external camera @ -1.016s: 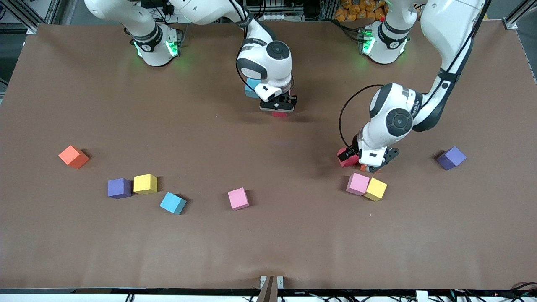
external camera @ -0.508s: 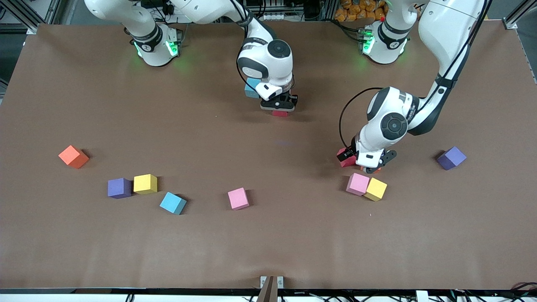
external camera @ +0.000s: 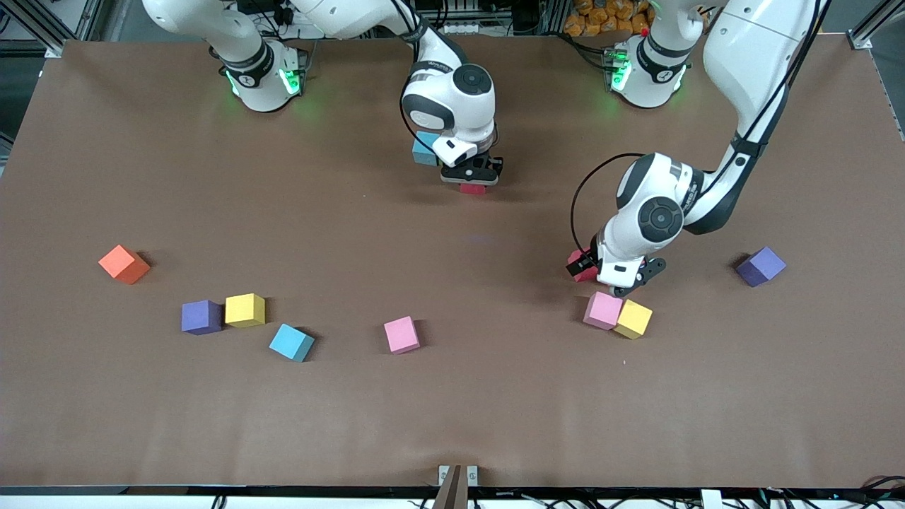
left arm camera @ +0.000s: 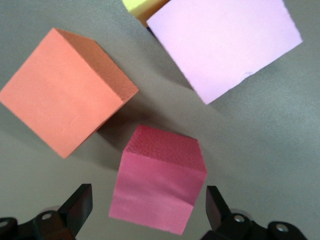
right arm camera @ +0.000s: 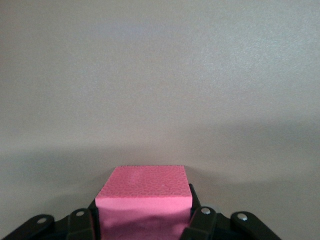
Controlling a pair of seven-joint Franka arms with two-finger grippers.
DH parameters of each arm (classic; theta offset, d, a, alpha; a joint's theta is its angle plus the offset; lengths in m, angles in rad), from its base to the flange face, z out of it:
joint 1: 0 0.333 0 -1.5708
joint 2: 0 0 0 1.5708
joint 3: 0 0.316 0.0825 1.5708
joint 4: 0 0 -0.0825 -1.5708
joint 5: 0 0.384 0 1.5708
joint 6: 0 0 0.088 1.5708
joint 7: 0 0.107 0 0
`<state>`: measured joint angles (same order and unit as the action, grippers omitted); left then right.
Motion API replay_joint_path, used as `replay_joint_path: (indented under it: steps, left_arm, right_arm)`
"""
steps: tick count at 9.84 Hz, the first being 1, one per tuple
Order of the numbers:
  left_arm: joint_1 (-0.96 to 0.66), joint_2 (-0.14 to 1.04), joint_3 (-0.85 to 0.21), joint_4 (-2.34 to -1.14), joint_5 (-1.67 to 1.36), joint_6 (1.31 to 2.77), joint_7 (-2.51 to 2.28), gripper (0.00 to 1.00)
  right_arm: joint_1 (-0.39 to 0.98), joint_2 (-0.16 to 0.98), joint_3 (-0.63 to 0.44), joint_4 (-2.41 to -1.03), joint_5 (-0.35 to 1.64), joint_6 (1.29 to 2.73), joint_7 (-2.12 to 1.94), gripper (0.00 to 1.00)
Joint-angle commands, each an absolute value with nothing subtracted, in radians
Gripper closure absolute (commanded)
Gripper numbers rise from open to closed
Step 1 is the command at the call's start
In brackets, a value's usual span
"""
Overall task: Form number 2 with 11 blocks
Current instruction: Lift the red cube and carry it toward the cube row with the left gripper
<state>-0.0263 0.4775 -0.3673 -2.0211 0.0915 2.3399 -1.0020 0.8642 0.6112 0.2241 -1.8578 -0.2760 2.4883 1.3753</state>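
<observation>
Pinching a red block (external camera: 472, 188) in my right gripper (external camera: 471, 174), I hold it low over the bench (external camera: 452, 410) beside a light blue block (external camera: 424, 148). My left gripper (external camera: 622, 279) has fingers (left arm camera: 77, 205) spread around another red block (left arm camera: 157, 186), apart from it, near the orange (left arm camera: 62, 111), pink (external camera: 602, 310) and yellow (external camera: 633, 319) blocks.

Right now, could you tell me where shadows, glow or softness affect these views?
Front view: green base lights tint the table; soft arm shadows. Left wrist view: the orange cube casts a dark shadow toward the red cube. Right wrist view: the held red cube sits close, the tabletop featureless.
</observation>
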Motion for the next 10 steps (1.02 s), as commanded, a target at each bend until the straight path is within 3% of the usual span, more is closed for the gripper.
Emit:
replay_joint_path:
  steps: [1, 2, 4, 5, 8, 9, 10]
  left_arm:
    - [-0.028, 0.502, -0.368, -1.990, 0.114, 2.332, -0.994, 0.00]
    - [-0.028, 0.503, -0.368, -1.990, 0.117, 2.332, -0.996, 0.06]
    - [-0.031, 0.512, -0.368, -1.990, 0.153, 2.333, -0.994, 0.54]
    - [-0.035, 0.506, -0.368, -1.988, 0.173, 2.333, -0.994, 0.72]
    - [-0.072, 0.479, -0.370, -1.976, 0.176, 2.330, -0.956, 0.73]
    - [-0.086, 0.468, -0.373, -1.974, 0.176, 2.330, -0.924, 0.73]
    - [-0.112, 0.460, -0.373, -1.962, 0.175, 2.330, -0.869, 0.74]
  right_arm:
    - [0.894, 0.635, 0.215, -1.848, -0.302, 2.477, 1.416, 0.88]
    - [0.897, 0.635, 0.215, -1.850, -0.302, 2.477, 1.416, 0.88]
    - [0.903, 0.635, 0.215, -1.853, -0.301, 2.477, 1.417, 0.88]
    - [0.905, 0.635, 0.215, -1.855, -0.302, 2.477, 1.417, 0.89]
    - [0.910, 0.635, 0.215, -1.861, -0.302, 2.477, 1.417, 0.89]
    - [0.910, 0.635, 0.215, -1.861, -0.302, 2.476, 1.417, 0.78]
    - [0.907, 0.635, 0.215, -1.859, -0.301, 2.474, 1.417, 0.43]
